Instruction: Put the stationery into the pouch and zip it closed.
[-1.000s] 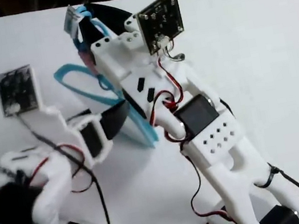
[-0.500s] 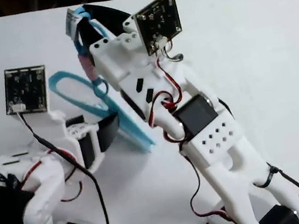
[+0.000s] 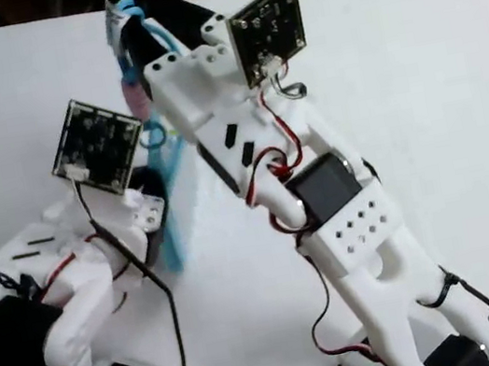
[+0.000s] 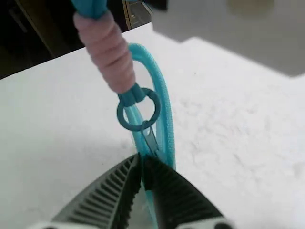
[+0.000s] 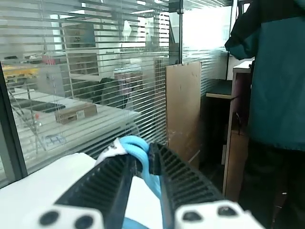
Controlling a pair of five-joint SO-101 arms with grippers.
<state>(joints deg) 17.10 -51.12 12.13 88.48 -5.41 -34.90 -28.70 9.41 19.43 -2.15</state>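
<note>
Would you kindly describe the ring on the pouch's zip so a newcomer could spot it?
Over the white table, the left gripper pinches a clear, turquoise-trimmed pouch by its zip. Just past that grip sits a small teal ring, the only closed hoop, joined to a pink wrapped cord.

There is one clear, blue-trimmed pouch (image 3: 174,224) and one white counter (image 3: 434,74). There are two arms, one left arm (image 3: 61,272) and one right arm (image 3: 345,213), and two pairs of jaws, one pair to each arm. There are two dark circuit boards: one left board (image 3: 98,144) and one right board (image 3: 267,32). The pouch's zip has one pink pull (image 4: 108,55), one blue ring (image 4: 138,110) and one slider (image 4: 151,143). The pouch's end carries one white tag (image 5: 110,150).
</note>
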